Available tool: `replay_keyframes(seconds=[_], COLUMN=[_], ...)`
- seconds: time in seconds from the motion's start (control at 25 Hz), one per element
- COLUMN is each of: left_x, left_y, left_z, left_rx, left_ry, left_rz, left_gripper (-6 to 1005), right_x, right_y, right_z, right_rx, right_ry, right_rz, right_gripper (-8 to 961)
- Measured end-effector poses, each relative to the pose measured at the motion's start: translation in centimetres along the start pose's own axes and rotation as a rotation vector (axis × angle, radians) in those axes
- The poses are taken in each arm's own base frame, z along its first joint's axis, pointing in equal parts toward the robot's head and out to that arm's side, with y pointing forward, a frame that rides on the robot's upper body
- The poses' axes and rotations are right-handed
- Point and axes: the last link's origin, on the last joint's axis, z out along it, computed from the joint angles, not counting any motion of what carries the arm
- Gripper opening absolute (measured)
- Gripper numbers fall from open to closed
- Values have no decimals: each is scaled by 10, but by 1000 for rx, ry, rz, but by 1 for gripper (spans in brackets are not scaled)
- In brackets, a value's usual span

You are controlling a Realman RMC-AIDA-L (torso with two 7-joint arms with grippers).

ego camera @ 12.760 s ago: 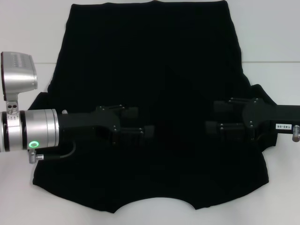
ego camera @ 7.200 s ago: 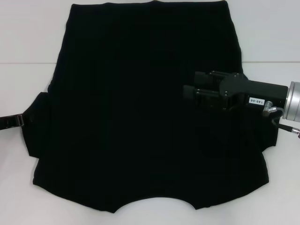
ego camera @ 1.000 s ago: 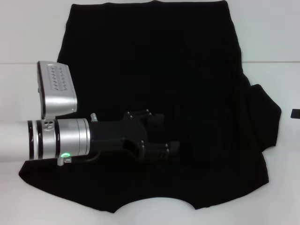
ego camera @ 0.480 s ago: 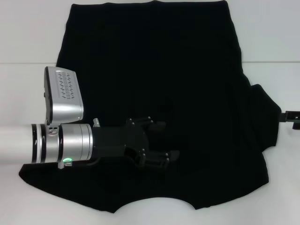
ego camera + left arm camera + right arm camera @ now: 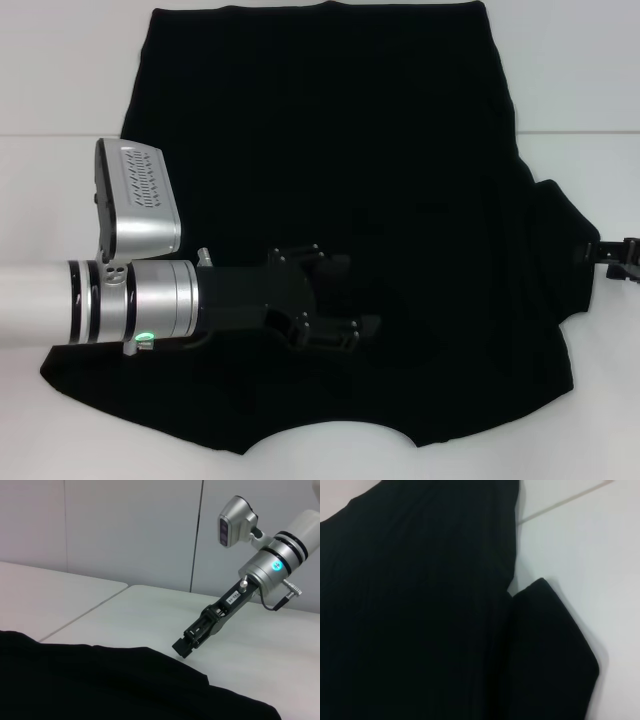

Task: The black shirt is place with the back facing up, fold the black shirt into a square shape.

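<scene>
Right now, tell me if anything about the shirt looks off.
The black shirt is lopsided: its left sleeve is folded in under the left gripper, while the right sleeve sticks out flat on the table near the right gripper. No tears or spills show.

Left arm blocks the lower left.
The left gripper (image 5: 345,300) lies across the black shirt (image 5: 330,150); upper shirt is unobstructed; right gripper (image 5: 600,252) crowds the right edge.
</scene>
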Motion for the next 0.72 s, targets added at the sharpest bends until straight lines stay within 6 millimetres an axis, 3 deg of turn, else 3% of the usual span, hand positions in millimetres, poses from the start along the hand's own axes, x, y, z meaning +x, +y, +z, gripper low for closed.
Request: replay_keyframes(seconds=[0.72], left_x=[-2], left_y=[-1], left_z=[-1], left_rx=[13], left_ry=[-5], left_rz=[-5], left_gripper=[887], right_x=[2], right_y=[6], right_z=[11], right_rx=[15], right_ry=[-12], right_rz=[-13], right_gripper=[730])
